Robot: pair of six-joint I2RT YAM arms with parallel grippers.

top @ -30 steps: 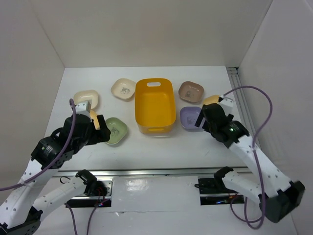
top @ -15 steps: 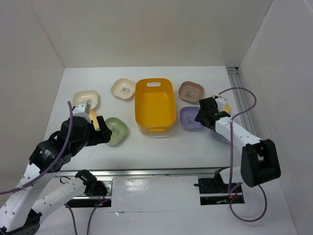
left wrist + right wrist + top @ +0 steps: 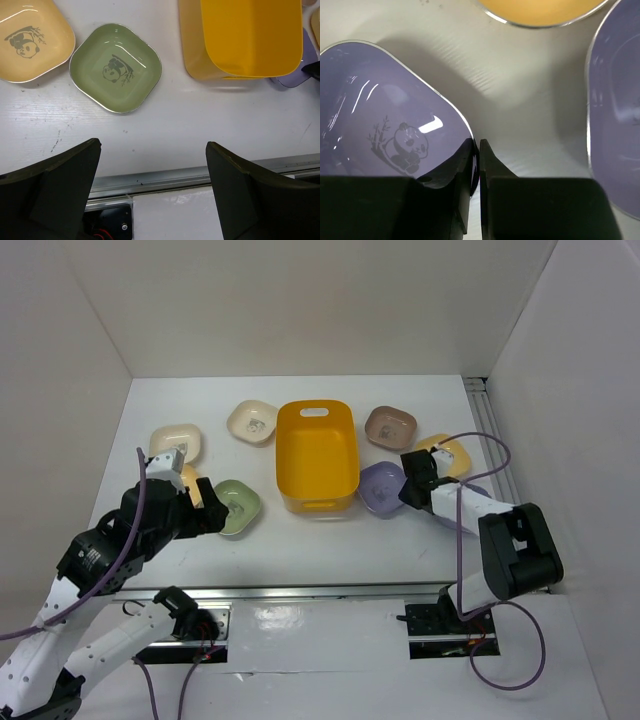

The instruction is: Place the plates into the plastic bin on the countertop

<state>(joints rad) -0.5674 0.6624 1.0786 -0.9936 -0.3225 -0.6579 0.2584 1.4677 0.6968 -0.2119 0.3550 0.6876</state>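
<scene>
Pinching the rim of a lavender rounded-square shallow plate [image 3: 385, 115]: right gripper [image 3: 476, 145], jaws closed on it (plate sits between gripper and deep yellow-orange plastic bin [image 3: 316, 455]). Left gripper [image 3: 152, 147] spread wide, empty; green rounded-square plate [image 3: 115, 67] just ahead of it.

You have bright, even overhead light on the white counter [image 3: 330, 540], with only soft, short shadows. In your right wrist view, white glare streaks the lavender plate [image 3: 385, 115], and the right pincer [image 3: 476, 146] looms dark and slightly blurred.
</scene>
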